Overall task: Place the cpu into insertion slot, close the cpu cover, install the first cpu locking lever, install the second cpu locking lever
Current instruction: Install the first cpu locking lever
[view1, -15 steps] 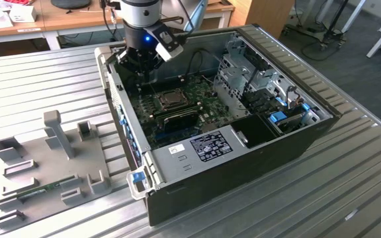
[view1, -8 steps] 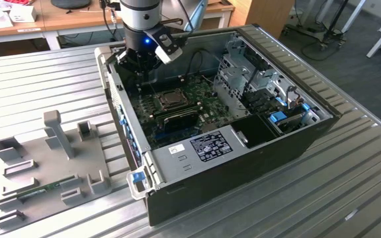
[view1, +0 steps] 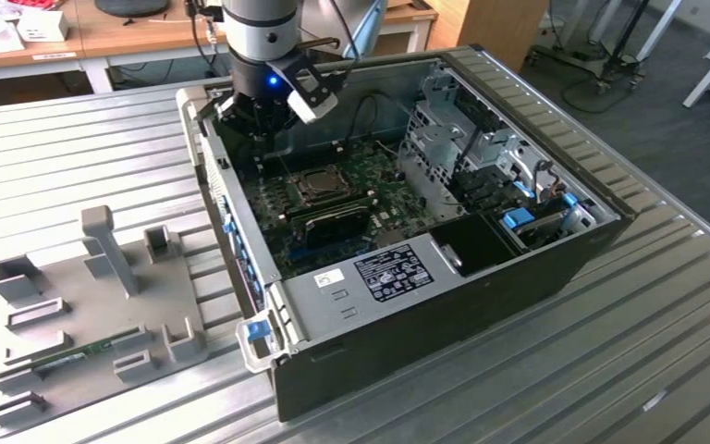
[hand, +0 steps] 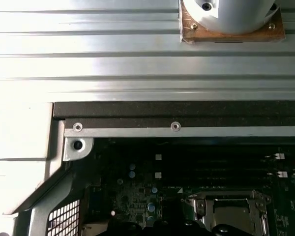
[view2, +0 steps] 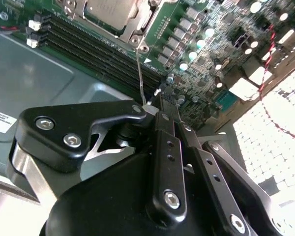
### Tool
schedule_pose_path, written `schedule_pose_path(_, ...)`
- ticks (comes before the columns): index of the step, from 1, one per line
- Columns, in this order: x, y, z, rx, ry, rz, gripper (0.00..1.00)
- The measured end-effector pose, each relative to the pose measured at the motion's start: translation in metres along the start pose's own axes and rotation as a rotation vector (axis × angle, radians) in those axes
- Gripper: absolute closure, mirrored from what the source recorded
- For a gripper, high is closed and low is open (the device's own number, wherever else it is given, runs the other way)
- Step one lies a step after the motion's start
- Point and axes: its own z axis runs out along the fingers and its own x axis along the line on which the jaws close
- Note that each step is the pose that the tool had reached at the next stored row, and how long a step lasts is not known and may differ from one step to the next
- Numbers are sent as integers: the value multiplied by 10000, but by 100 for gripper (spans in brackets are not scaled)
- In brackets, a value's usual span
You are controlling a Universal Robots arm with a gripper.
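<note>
the end effector (view2: 151,109) is pinching the free end of a thin wire lever (view2: 140,73), its fingers drawn nearly together on it. the lever is running back to the slot (view2: 135,39), where the cpu (view2: 110,11) is sitting under the flat-lying cover (view2: 137,22). the end effector (view1: 265,137) is reaching into the case (view1: 454,305) at its far end, toward the exterior view's left, over the motherboard (view1: 380,180). the case is resting on the ribbed worktop (view1: 84,166).

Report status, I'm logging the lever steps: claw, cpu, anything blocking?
Claw shut on locking lever. Cpu seated, cpu cover down. Nothing seen in the way.
</note>
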Motion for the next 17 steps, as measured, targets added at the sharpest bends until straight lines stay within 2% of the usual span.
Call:
schedule_pose_path(2, 2, -2, 11, -122, -4, 5, 90)
schedule_pose_path(3, 2, -3, 14, -154, -6, 6, 90)
schedule_pose_path(7, 4, -5, 22, -161, -7, 5, 90)
schedule_pose_path(17, 9, -5, 92, -187, -5, 8, 90)
